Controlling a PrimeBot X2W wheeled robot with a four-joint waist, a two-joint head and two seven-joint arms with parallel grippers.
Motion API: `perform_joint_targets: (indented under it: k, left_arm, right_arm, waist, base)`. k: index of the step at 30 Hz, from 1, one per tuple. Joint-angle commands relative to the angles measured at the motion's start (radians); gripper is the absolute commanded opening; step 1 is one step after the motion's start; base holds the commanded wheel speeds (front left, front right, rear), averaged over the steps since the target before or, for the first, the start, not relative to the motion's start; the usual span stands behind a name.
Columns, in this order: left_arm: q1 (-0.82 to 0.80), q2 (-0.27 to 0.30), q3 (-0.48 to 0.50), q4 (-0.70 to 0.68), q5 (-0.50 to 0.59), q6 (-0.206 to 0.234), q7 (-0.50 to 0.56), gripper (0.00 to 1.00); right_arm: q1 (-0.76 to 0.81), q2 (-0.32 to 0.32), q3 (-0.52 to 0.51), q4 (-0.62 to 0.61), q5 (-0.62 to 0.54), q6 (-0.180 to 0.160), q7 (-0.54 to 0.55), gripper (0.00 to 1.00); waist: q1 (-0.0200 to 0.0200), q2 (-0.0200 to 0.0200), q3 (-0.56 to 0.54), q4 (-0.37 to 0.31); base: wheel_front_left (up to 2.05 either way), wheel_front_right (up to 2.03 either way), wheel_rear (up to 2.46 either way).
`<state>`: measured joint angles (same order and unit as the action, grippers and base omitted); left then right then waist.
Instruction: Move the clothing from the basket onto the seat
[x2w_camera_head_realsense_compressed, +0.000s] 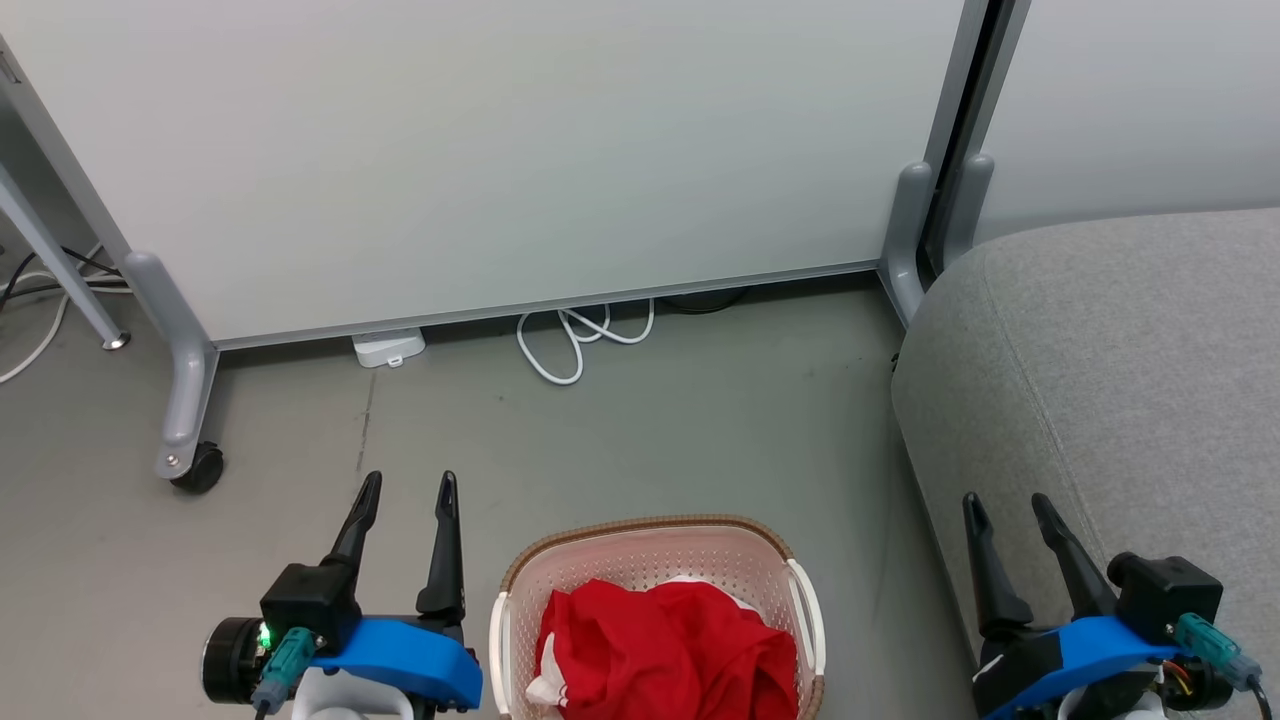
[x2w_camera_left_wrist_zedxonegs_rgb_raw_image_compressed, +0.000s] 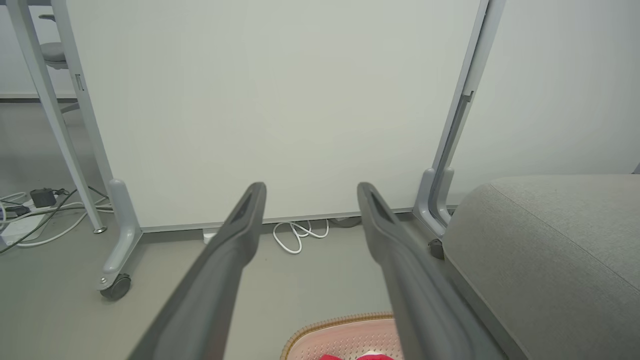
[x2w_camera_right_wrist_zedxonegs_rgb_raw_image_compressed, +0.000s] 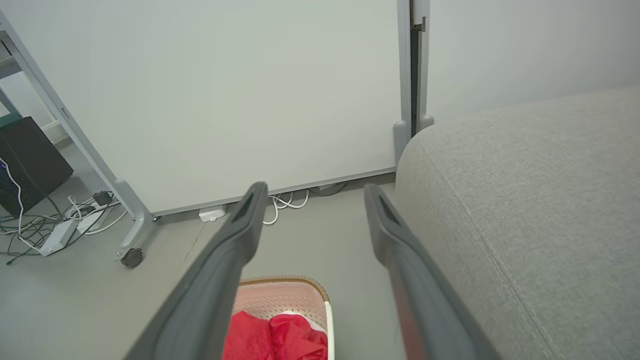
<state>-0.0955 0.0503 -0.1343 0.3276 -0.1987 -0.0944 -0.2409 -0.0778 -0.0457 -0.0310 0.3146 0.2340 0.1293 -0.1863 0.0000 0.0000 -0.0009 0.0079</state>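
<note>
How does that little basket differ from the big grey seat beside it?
The basket is small, cream perforated plastic with a brown rim; the seat is far larger, grey fabric. The basket holds red clothing; the seat's visible part bears none. The basket is an open tub on the floor; the seat is a solid cushion rising beside it. Both have rounded corners.

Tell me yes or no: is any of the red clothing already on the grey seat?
No, the clothing lies bunched inside the basket, and the visible part of the seat shows nothing red.
</note>
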Motion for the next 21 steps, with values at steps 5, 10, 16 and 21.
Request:
perform_joint_targets:
  k: [5,10,16,21]
  left_arm:
    - [-0.003,0.001,0.0,0.007,0.04,0.004,-0.016,1.0]
    - [-0.004,0.001,0.001,0.02,0.061,0.01,-0.024,1.0]
    - [-0.005,0.001,0.009,0.041,0.032,0.009,-0.026,1.0]
    - [-0.009,0.001,0.008,0.045,0.005,0.013,-0.026,1.0]
  right_arm:
    - [-0.01,-0.007,-0.004,0.001,-0.045,0.002,-0.013,1.0]
    - [-0.007,-0.007,-0.007,0.002,-0.071,0.002,-0.019,1.0]
    - [-0.006,-0.007,-0.012,0.005,-0.069,0.002,-0.019,1.0]
    - [-0.007,-0.007,-0.015,0.009,-0.066,0.002,-0.021,1.0]
  waist:
    - [0.0,0.0,0.0,-0.001]
    - [0.0,0.0,0.0,0.0]
    - [0.0,0.0,-0.001,0.001]
    - [0.0,0.0,-0.001,0.0]
  base:
    - [0.0,0.0,0.0]
    - [0.0,0.0,0.0]
    - [0.0,0.0,0.0]
    - [0.0,0.0,0.0]
